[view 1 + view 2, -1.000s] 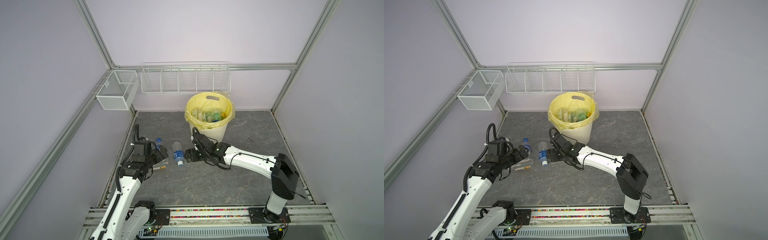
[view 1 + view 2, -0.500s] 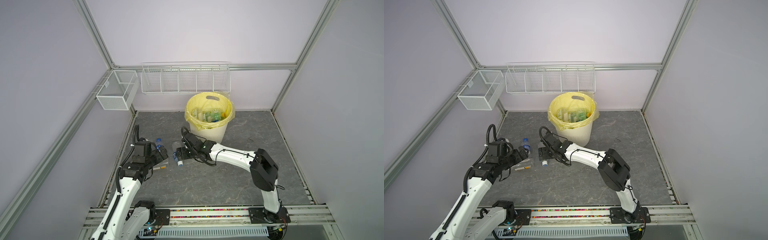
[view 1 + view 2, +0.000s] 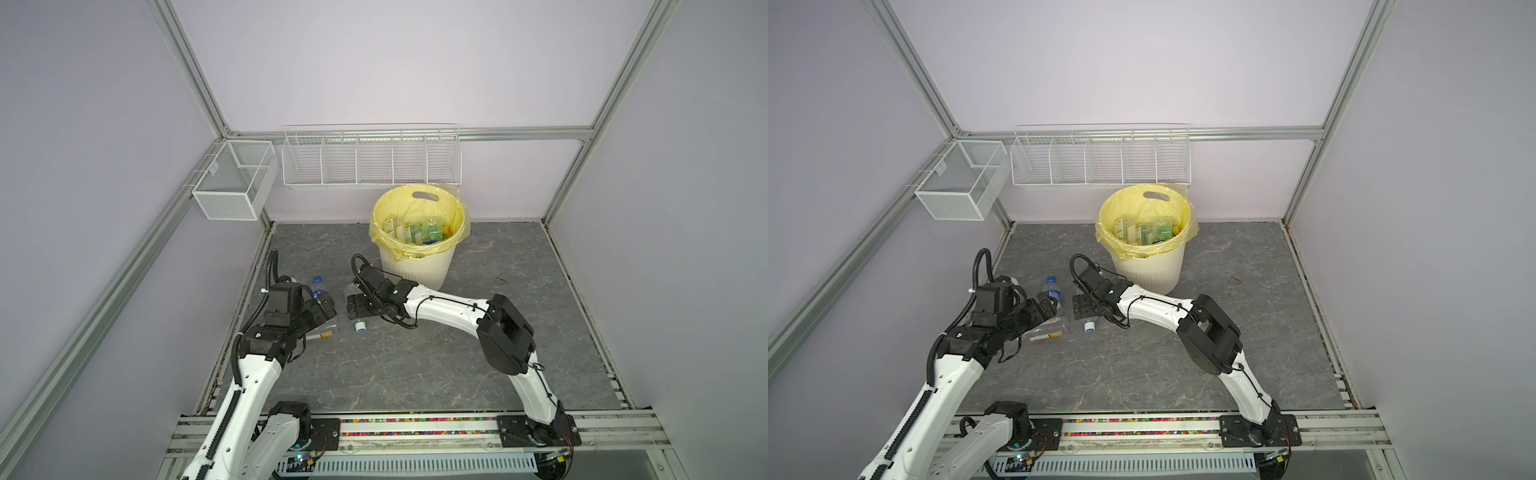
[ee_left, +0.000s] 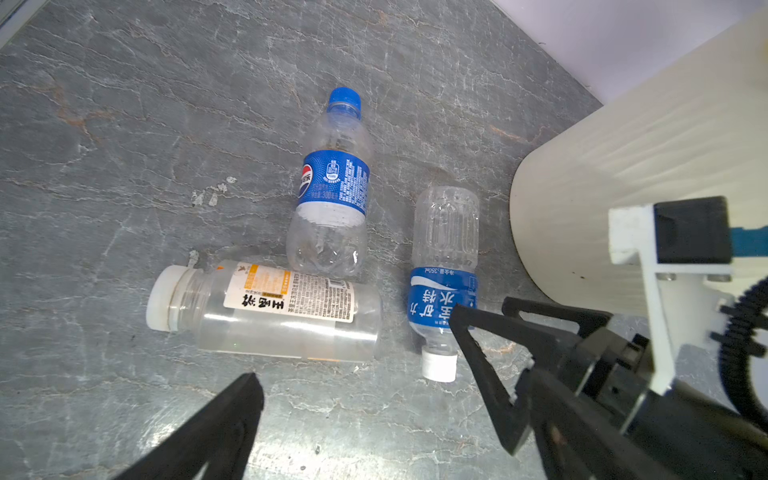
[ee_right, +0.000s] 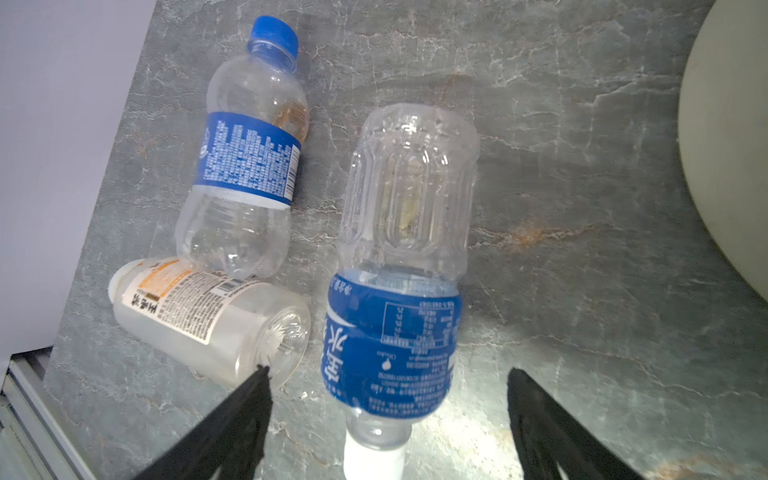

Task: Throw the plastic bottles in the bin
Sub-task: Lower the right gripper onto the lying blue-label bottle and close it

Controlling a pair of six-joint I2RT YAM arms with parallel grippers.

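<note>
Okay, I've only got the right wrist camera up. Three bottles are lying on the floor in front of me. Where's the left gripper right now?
Observer: The left gripper hangs open close by the wide bottle, gripping nothing.
Operator: I only see a sliver of the bin. Anything in it?
Observer: Yes, the bin stands upright with a yellow liner and holds several bottles.
Operator: Any loose ones outside my picture?
Observer: No, in both top views the rest of the floor shows none.
</note>
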